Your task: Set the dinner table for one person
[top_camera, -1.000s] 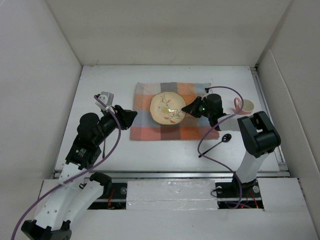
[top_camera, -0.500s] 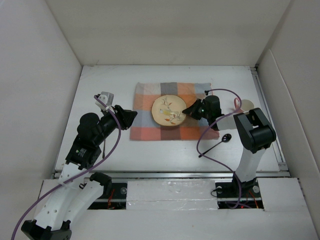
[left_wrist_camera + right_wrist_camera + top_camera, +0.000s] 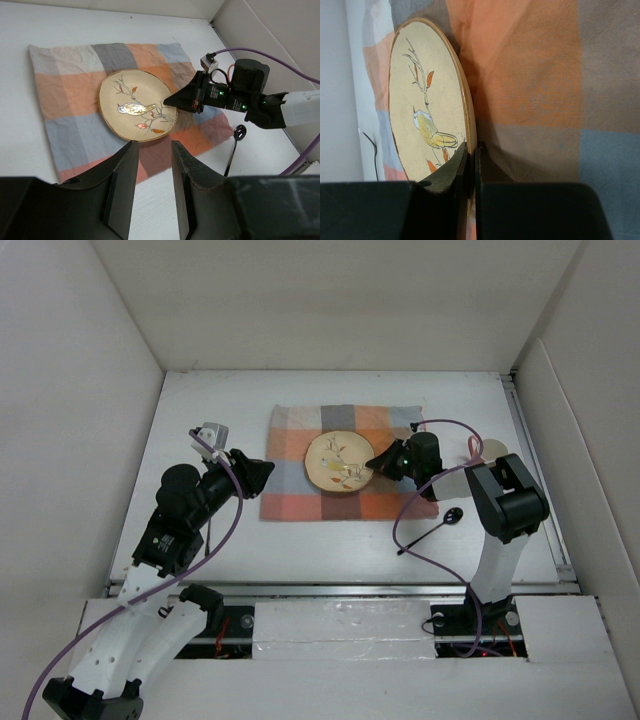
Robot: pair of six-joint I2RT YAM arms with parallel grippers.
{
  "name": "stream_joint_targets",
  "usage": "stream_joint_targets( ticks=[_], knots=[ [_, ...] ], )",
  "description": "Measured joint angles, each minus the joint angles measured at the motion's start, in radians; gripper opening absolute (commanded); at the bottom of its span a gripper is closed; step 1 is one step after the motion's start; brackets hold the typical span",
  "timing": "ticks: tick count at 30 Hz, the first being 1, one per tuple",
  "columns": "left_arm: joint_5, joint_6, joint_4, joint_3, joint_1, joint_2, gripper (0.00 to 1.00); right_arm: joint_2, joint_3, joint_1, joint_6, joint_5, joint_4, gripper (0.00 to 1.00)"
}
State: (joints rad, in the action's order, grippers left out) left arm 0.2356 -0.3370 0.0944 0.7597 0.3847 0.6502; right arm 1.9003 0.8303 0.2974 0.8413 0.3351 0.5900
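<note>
Plate rim pinched by the right arm, on the checked cloth.

Left gripper (image 3: 152, 182) sits nearest, its two dark fingers apart with nothing between them, at the left edge of the checked orange, grey and blue placemat (image 3: 300, 495). A black spoon (image 3: 440, 523) lies on bare tabletop off the cloth's near right corner. At the cloth's middle rests a round cream plate (image 3: 338, 462) with a gilt edge, painted with a bird, a branch and red leaves. The right gripper (image 3: 471, 150) is clamped on its right rim. Farther right a pink cup (image 3: 492, 448) with a white inside stands partly hidden behind that arm. The dinner table (image 3: 200, 410), a large flat white top enclosed by white walls, spreads under everything.
</note>
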Motion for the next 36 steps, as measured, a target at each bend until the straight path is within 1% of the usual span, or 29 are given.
stream_joint_targets(
  ticks=[3,4,7,11,14,15,18,19,21,23,24,25,26,27,30,31,32,34,36],
  knots=[
    [-0.003,0.0,0.0,0.0,0.0,0.003,0.3,0.0,0.002,-0.002,0.002,0.002,0.001,0.2],
    [-0.004,0.0,0.0,0.0,0.0,0.003,0.3,0.0,0.004,-0.002,0.006,0.003,0.003,0.31],
    [-0.011,0.0,0.0,0.0,0.0,0.003,0.3,-0.002,0.012,-0.002,0.005,0.002,0.011,0.42],
    [-0.035,-0.001,0.0,0.0,0.0,0.003,0.3,-0.029,0.013,-0.002,-0.014,-0.002,-0.006,0.46],
    [-0.076,-0.002,0.0,0.0,0.0,0.008,0.3,-0.088,0.014,-0.002,-0.062,-0.043,-0.067,0.5],
    [-0.093,-0.002,0.001,0.0,0.0,0.011,0.28,-0.118,0.015,-0.002,-0.083,-0.063,-0.095,0.52],
    [-0.17,-0.01,0.006,0.0,0.0,0.039,0.11,-0.233,0.018,-0.002,-0.14,-0.137,-0.163,0.57],
    [-0.195,-0.01,0.011,0.0,0.0,0.05,0.0,-0.276,0.018,0.0,-0.157,-0.163,-0.18,0.58],
    [-0.238,-0.012,0.025,0.005,0.0,0.081,0.0,-0.36,0.018,0.004,-0.184,-0.212,-0.211,0.58],
    [-0.278,-0.012,0.042,0.011,0.0,0.12,0.0,-0.438,0.006,0.016,-0.204,-0.254,-0.222,0.37],
    [-0.299,-0.011,0.051,0.014,0.0,0.138,0.0,-0.483,-0.013,0.027,-0.212,-0.274,-0.223,0.23],
    [-0.321,-0.011,0.061,0.016,0.0,0.154,0.01,-0.527,-0.037,0.04,-0.22,-0.292,-0.224,0.03],
    [-0.349,-0.011,0.073,0.016,0.0,0.168,0.05,-0.57,-0.061,0.056,-0.229,-0.308,-0.227,0.0],
    [-0.38,-0.011,0.087,0.018,0.0,0.182,0.06,-0.613,-0.09,0.071,-0.234,-0.321,-0.229,0.0],
    [-0.494,-0.005,0.125,0.027,-0.003,0.229,0.14,-0.739,-0.164,0.121,-0.265,-0.347,-0.256,0.0],
    [-0.527,-0.001,0.139,0.034,-0.013,0.253,0.14,-0.776,-0.176,0.134,-0.278,-0.357,-0.275,0.03],
    [-0.539,-0.001,0.145,0.037,-0.017,0.265,0.17,-0.811,-0.18,0.142,-0.295,-0.366,-0.297,0.05],
    [-0.59,0.001,0.174,0.06,-0.058,0.357,0.19,-0.866,-0.18,0.146,-0.327,-0.394,-0.307,0.06],
    [-0.596,0.003,0.198,0.074,-0.111,0.437,0.21,-0.907,-0.18,0.147,-0.359,-0.431,-0.317,0.06]
  ],
)
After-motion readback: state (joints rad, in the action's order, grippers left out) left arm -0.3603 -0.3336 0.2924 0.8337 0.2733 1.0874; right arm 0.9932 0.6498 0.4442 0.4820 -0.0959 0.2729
